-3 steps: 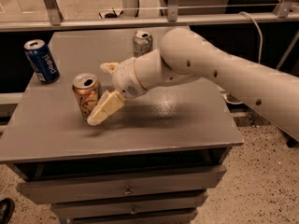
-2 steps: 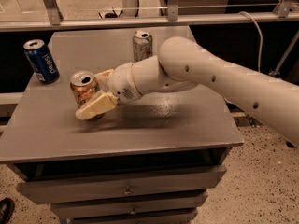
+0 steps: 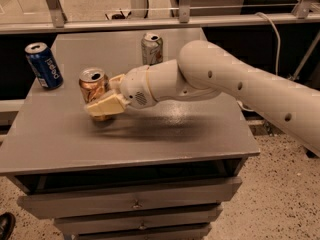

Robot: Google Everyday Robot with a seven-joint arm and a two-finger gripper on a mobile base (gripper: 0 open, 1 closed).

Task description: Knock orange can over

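Observation:
The orange can (image 3: 93,85) stands upright on the left half of the grey table (image 3: 190,134), silver top and pull tab showing. My gripper (image 3: 109,94) is at the can's right side at can height, closing. The front finger (image 3: 104,105) lies across the lower front of the can and leaves its base showing. The other finger (image 3: 117,80) sits just right of the can's upper part. The cream arm (image 3: 235,84) reaches in from the right.
A blue Pepsi can (image 3: 44,65) stands at the table's left edge. A silver-white can (image 3: 151,48) stands near the back, behind my wrist. Drawers (image 3: 135,204) are under the tabletop. A metal rail (image 3: 150,21) runs behind the table.
My gripper has swung left, from beside the orange can to against it. The front finger now covers the can's lower front. The can is still upright and sits slightly farther back.

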